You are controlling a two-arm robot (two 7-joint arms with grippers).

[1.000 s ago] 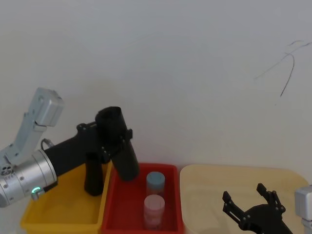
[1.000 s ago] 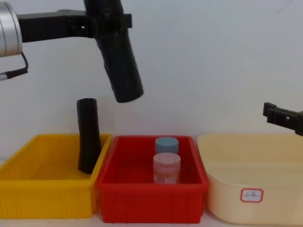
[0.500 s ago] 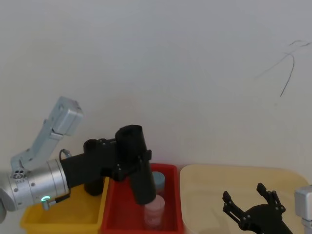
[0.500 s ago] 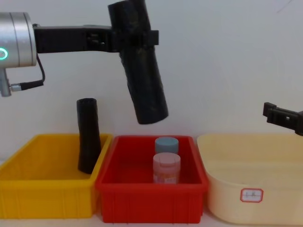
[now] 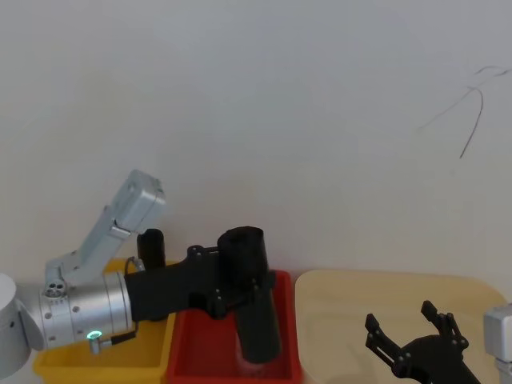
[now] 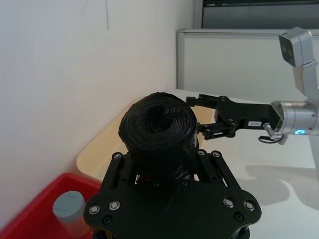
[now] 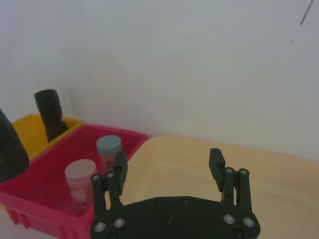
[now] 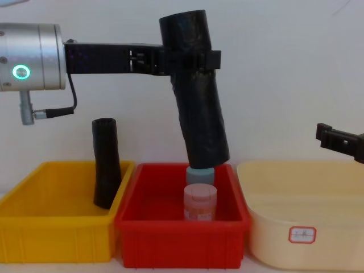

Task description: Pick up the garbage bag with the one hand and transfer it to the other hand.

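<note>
Bins number three along the bottom of the chest view: a yellow bin (image 8: pixel 57 239) at left holding one slim black roll (image 8: pixel 106 162), a red bin (image 8: pixel 176 244) in the middle holding two jars, a blue-lidded jar (image 8: pixel 200 175) and a pink-lidded jar (image 8: pixel 200 202), and a cream bin (image 8: pixel 307 216) at right. At centre frame the left gripper (image 8: pixel 190 60) clamps the one garbage bag (image 8: pixel 198 91), which is tilted with its lower end over the jars. At lower right the right gripper (image 5: pixel 400 324) has its fingers spread.

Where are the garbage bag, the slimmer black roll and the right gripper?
garbage bag (image 8: pixel 200 114), chest view, middle of roll
slimmer black roll (image 8: pixel 107 165), chest view, mid-body
right gripper (image 7: pixel 168 159), right wrist view, between its open fingertips
</note>
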